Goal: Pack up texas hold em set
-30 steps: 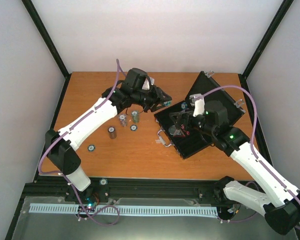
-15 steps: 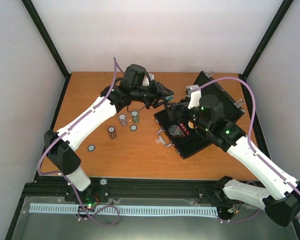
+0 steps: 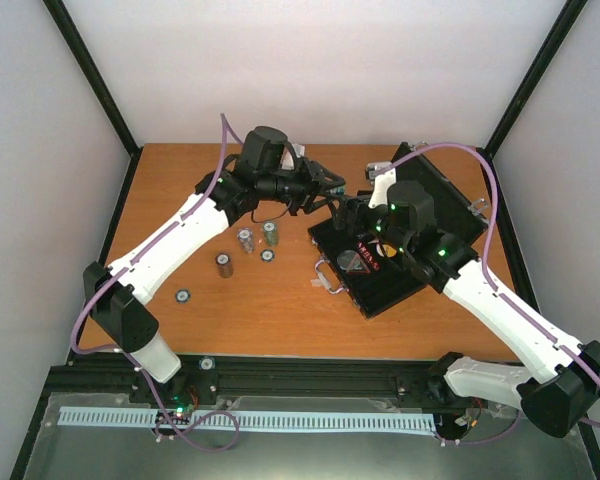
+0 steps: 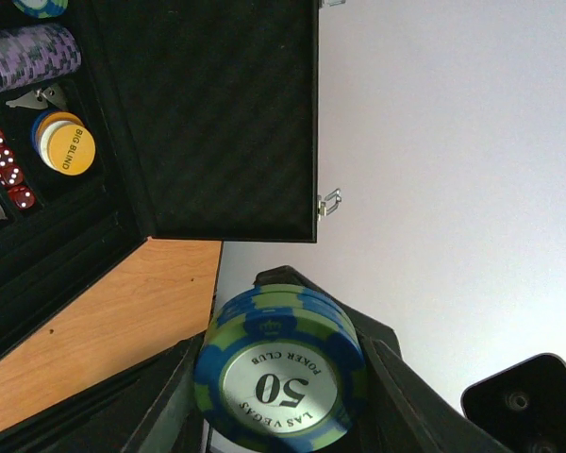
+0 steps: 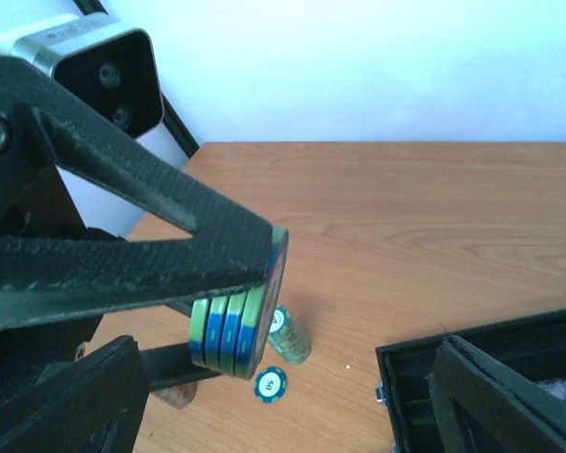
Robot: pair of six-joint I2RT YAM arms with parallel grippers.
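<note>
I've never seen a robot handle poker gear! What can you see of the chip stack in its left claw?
The chip stack is a few blue-and-green edged discs, plastic-looking, pressed face to face; the white centre reads 50, Las Vegas Poker Club. The left gripper clamps its rims, holding it on edge above the table beside the open case.

Over the far-left corner of the open case, we find the left gripper, clamped on blue-green chips, nose to nose with the wide-spread right gripper; little room between them. The raised lid walls the back. Loose chip stacks stud the table leftward; its near strip lies bare.
</note>
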